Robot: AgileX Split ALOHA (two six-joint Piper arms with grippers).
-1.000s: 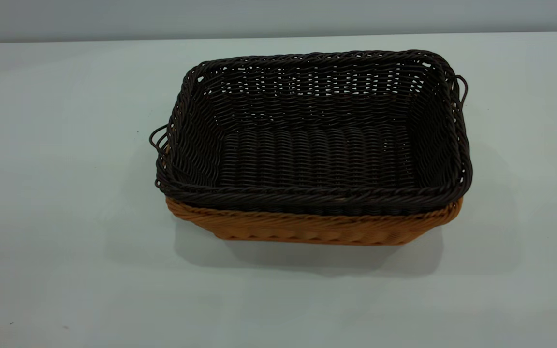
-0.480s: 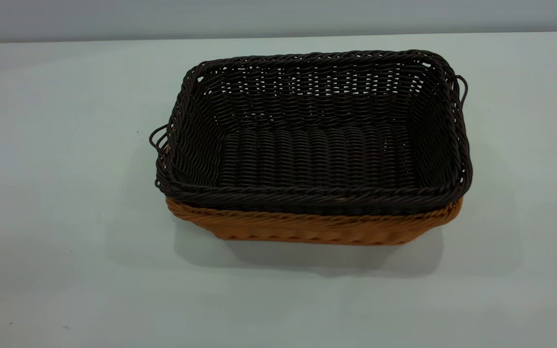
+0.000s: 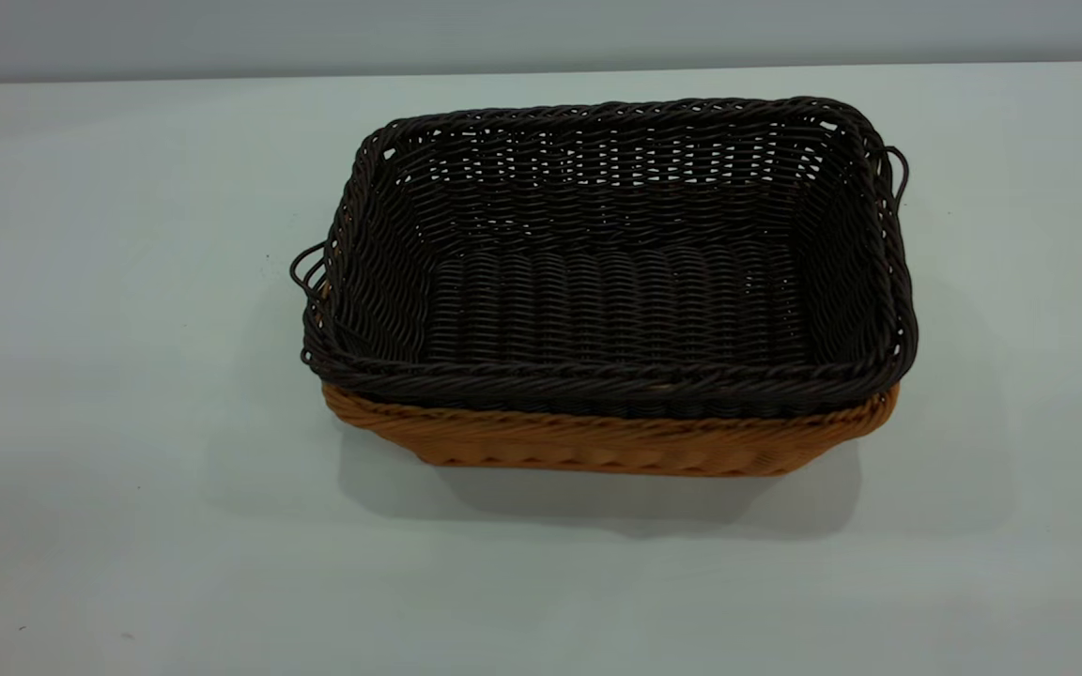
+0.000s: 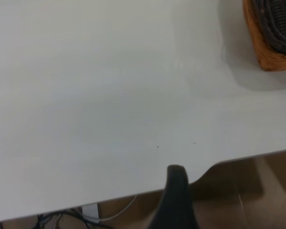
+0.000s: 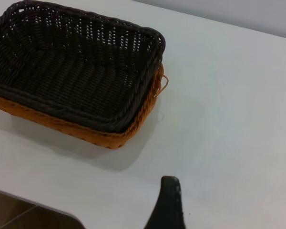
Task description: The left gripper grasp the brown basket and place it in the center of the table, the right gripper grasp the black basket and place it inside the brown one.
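Note:
The black basket (image 3: 611,272) sits nested inside the brown basket (image 3: 616,443), whose orange-tan rim and wall show under it along the near side. Both stand at the middle of the table (image 3: 109,329). Neither gripper shows in the exterior view. In the left wrist view a dark part of the left gripper (image 4: 176,191) hangs over the table's edge, far from the corner of the brown basket (image 4: 271,59). In the right wrist view the right gripper (image 5: 169,200) hovers over bare table, apart from the nested black basket (image 5: 76,71) and brown basket (image 5: 109,136).
The table's edge (image 4: 133,193) with floor and cables below shows in the left wrist view. A table edge (image 5: 62,212) shows in the right wrist view. Bare table lies all around the baskets.

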